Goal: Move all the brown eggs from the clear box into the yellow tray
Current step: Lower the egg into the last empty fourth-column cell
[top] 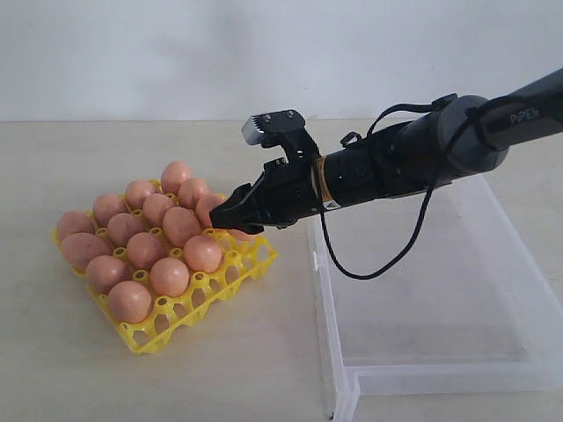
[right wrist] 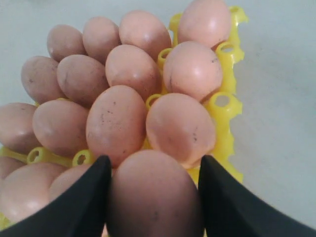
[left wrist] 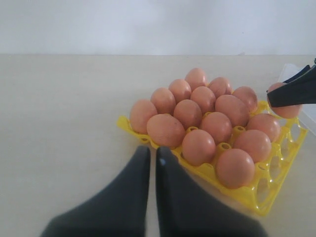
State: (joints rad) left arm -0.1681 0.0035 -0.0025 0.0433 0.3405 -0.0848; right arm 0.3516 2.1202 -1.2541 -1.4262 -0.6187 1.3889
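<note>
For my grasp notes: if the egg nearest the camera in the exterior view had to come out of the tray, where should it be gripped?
Grip the egg across its exposed upper half, coming straight down from above. Its lower part sits in a cup of the yellow tray, and neighbouring eggs crowd its far sides, so probably only the top is freely reachable.

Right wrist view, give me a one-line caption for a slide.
Right pincer grips one egg over the yellow tray, crowded with other eggs.
</note>
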